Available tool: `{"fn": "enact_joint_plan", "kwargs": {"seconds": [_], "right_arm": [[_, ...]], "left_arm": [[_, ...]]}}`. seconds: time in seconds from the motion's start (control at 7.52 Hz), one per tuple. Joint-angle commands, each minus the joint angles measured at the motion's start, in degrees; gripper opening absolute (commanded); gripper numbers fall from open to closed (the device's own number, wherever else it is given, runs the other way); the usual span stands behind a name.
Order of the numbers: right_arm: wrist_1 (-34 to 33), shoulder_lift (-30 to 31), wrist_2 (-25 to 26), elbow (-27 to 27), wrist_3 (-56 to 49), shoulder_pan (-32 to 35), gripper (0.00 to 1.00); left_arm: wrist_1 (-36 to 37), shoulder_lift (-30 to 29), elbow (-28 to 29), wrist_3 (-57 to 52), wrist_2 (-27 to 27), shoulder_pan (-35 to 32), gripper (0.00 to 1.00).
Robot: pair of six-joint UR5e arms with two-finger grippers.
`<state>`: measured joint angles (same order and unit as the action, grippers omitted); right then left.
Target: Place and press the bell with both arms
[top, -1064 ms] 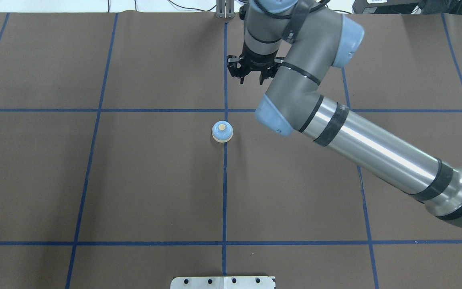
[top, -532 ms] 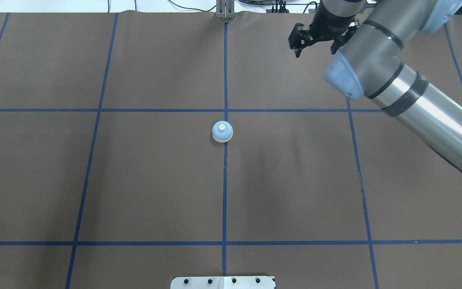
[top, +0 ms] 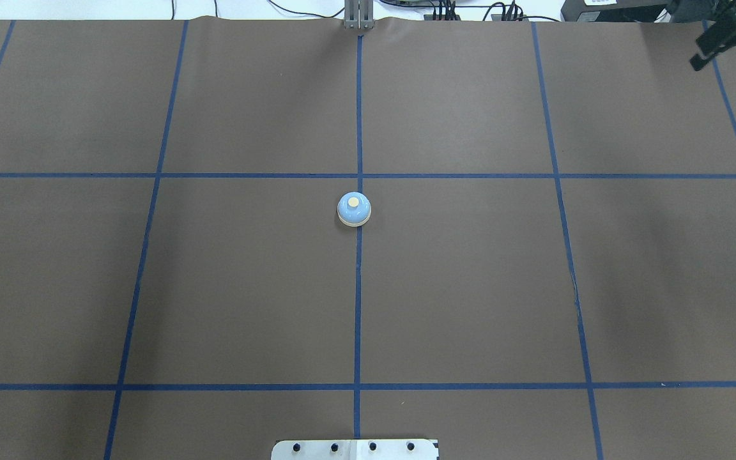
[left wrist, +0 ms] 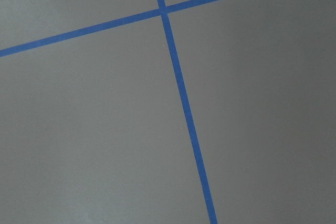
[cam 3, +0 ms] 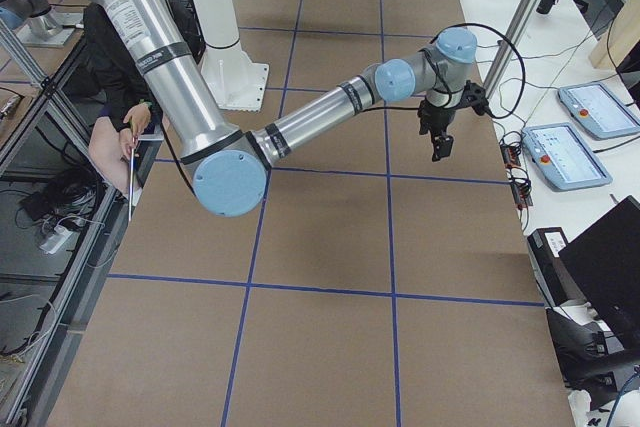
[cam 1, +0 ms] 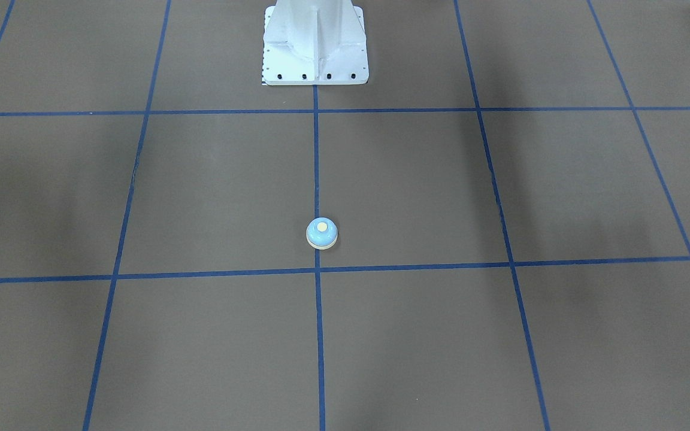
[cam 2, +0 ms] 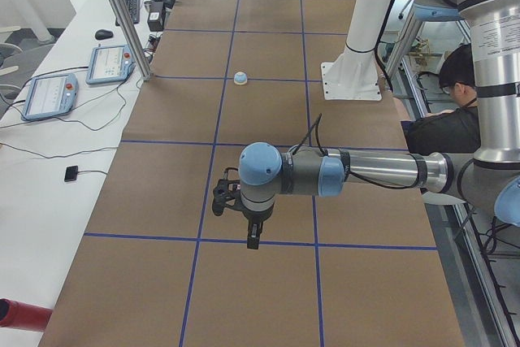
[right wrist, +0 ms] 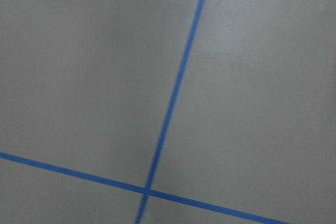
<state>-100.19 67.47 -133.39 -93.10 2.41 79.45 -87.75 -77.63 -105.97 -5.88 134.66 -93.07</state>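
The light-blue bell with its cream button stands upright on the brown mat at the centre grid line, with nothing touching it. It also shows in the front view and small in the left side view. My right gripper is empty at the overhead view's far top right corner, far from the bell, its fingers apart; it also shows in the right side view. My left gripper shows only in the left side view, high over the mat far from the bell. I cannot tell whether it is open.
The white pedestal base stands at the robot's side of the table. Blue tape lines grid the brown mat. Teach pendants lie on the white table beyond the mat. A seated person is behind the robot.
My right arm has swung from just beyond the bell to the far right edge of the overhead view. The bell has not moved.
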Motion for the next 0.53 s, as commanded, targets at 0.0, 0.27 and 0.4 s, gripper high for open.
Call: {"fn": "enact_joint_plan", "kwargs": {"seconds": [0.0, 0.27, 0.4], "right_arm": [[0.4, 9.4, -2.0, -0.1, -9.4, 8.1, 1.00], [0.5, 15.3, -1.5, -1.0, -13.0, 11.0, 1.00], [0.7, 17.2, -1.5, -2.1, -13.0, 11.0, 1.00]], "left_arm": [[1.1, -0.8, 0.3, 0.7, 0.2, -0.5, 1.00], [0.0, -0.3, 1.0, -0.2, -0.1, -2.7, 1.00], [-0.1, -0.2, 2.2, 0.2, 0.1, -2.8, 1.00]]}}
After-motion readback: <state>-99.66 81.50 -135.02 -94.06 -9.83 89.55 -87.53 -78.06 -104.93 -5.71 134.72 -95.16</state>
